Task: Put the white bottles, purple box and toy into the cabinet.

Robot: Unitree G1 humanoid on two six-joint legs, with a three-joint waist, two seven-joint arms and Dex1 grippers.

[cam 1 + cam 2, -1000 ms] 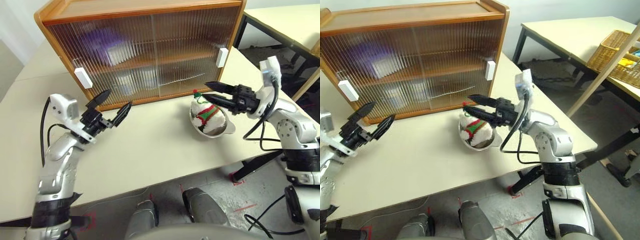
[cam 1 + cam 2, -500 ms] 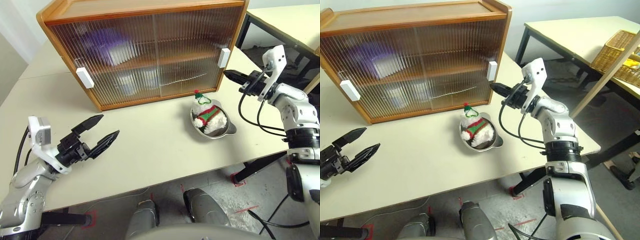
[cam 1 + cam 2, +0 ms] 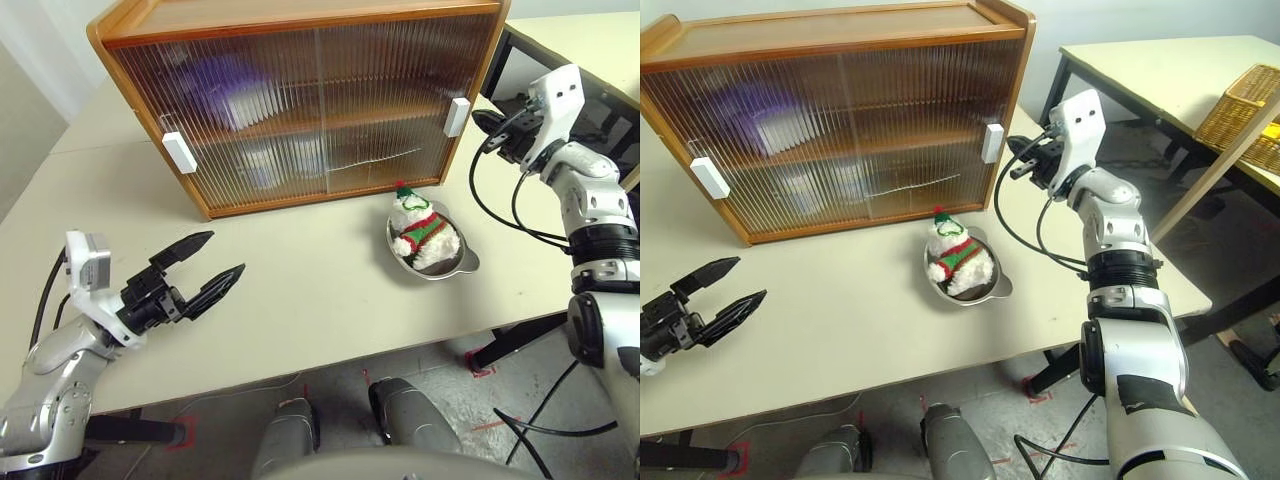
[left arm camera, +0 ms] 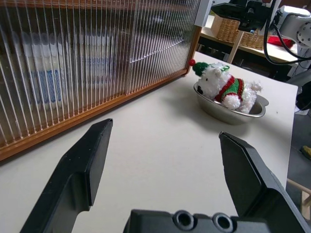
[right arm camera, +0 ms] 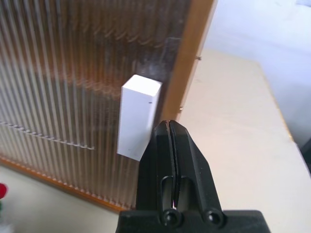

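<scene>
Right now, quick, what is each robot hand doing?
Left end effector: open, holding nothing.
Right end effector: closed, holding nothing, beside the white block handle.

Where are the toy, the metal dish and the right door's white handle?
toy (image 3: 424,227), left eye view, striped scarf.
metal dish (image 3: 466,259), left eye view, right rim.
white handle (image 5: 138,116), right wrist view, front face.

It looks like a robot test lab: plain beige desks (image 3: 840,320) on black metal legs, a bare concrete floor (image 3: 440,400) marked with red tape, loose cables, and a wicker basket (image 3: 1240,110) on a neighbouring desk.
</scene>
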